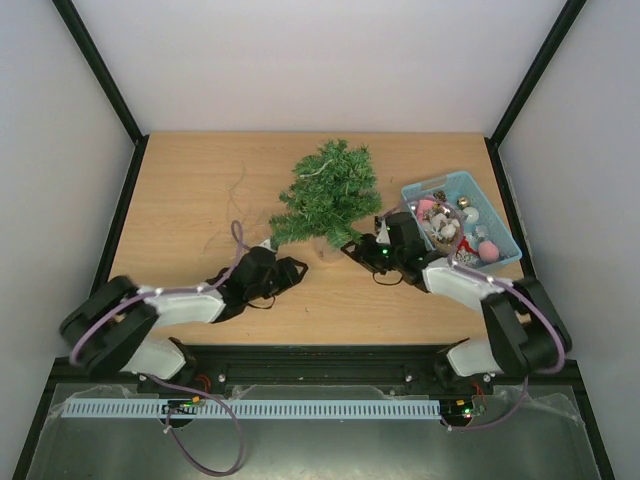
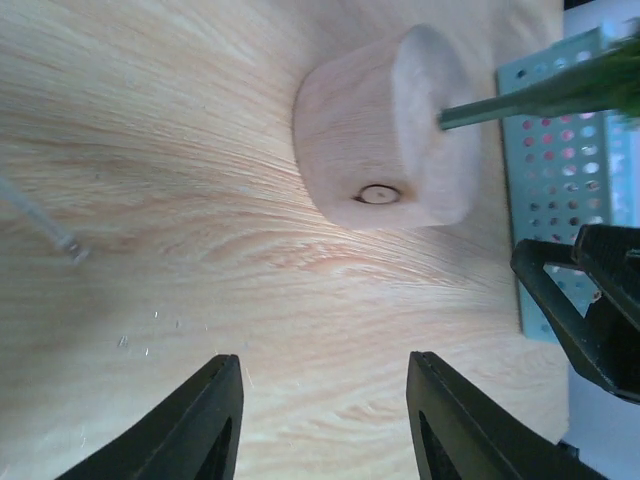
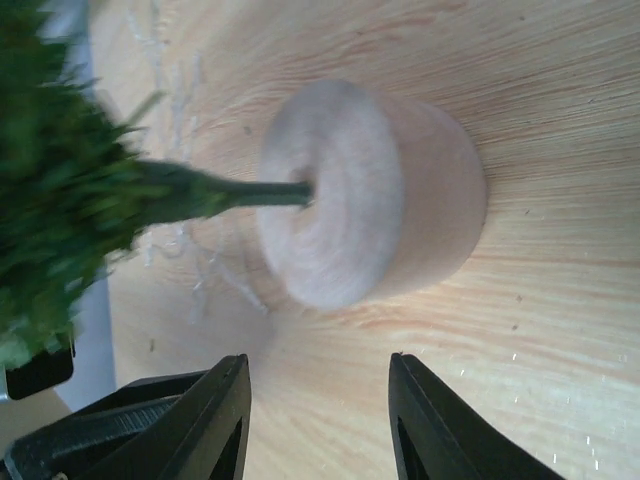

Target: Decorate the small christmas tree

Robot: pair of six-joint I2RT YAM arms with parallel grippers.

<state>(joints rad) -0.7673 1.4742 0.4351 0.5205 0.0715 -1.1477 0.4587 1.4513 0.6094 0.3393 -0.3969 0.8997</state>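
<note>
**Two empty grippers crowding one light base**

Both hands were released and held nothing. The left gripper and the right gripper each had jaws spread over bare table. The small christmas tree sat just ahead of both, its wooden base straight beyond the fingertips. I judged a nudge to be the danger: either gripper pressing forward could skid or tip that base, or the two could meet head-on across it. The ornaments lay in the blue basket beside the right gripper.

A light-blue basket of ornaments sits on the wooden table.
</note>
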